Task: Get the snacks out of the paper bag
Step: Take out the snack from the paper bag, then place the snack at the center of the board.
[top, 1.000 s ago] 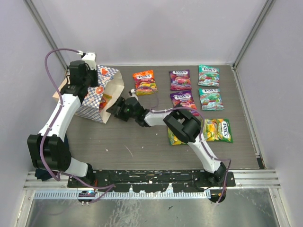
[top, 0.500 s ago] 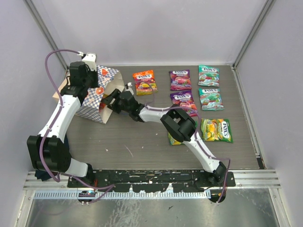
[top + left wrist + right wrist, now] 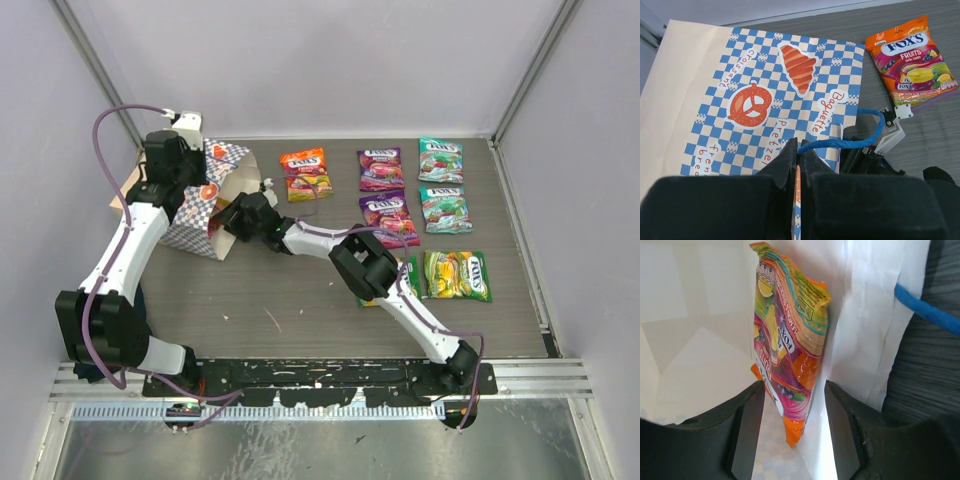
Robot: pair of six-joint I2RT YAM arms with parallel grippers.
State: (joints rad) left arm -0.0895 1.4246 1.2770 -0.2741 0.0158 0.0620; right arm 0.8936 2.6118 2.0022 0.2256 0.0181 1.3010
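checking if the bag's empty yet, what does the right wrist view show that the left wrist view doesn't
Only the right wrist view: the paper bag from inside, with one orange packet upright against its white wall, between the fingers of the open right hand. Only the left wrist view: the bag's checkered outside, the left hand shut on a blue cord handle, and a second packet flat on the table. Both: the bag and some blue cord.
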